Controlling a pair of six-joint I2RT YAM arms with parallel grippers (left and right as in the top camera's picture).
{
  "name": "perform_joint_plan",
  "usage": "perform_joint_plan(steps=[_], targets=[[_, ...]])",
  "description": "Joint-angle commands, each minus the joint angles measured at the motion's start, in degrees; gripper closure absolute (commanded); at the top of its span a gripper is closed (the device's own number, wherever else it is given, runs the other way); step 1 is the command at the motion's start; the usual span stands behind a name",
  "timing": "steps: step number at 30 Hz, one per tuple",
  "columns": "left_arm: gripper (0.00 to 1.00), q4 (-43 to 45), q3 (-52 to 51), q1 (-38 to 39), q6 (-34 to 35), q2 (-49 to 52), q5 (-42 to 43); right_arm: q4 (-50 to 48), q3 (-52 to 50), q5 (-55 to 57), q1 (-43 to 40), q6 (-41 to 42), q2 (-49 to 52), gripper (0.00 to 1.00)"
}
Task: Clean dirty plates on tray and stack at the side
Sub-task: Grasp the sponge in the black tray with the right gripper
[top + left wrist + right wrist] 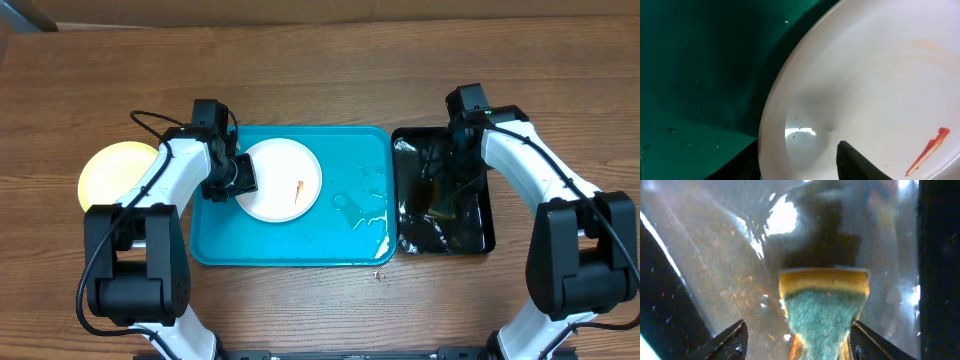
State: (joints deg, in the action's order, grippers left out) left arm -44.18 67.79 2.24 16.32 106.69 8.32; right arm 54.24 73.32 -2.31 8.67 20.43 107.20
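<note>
A white plate [285, 180] with an orange-red smear lies on the left half of the turquoise tray [350, 240]. My left gripper [236, 178] is open at its left rim. In the left wrist view one finger is outside the rim and one over the plate [880, 75], with a gap between them [799, 160]. A pale yellow plate [112, 172] lies on the table left of the tray. A third plate is not in view. My right gripper [447, 190] is open over the black tray [480, 235]. A yellow-green sponge [822, 305] sits between its fingers [800, 340], against the right one.
Water puddles [360, 205] lie on the right half of the turquoise tray. The black tray holds water [715, 255] and stands right against the turquoise one. A small speck [377, 273] lies on the wooden table [320, 70] in front of the trays.
</note>
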Motion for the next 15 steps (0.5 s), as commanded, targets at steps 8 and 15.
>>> perform_joint_plan(steps=[8,15], targets=[[0.38,2.9,0.5,-0.1,-1.4,0.9,-3.8,-6.2,-6.8,1.3,-0.1,-0.5,-0.7,0.96],[0.41,9.2,0.7,-0.2,-5.3,0.9,-6.3,-5.7,-6.6,-0.3,-0.1,-0.5,-0.7,0.87]])
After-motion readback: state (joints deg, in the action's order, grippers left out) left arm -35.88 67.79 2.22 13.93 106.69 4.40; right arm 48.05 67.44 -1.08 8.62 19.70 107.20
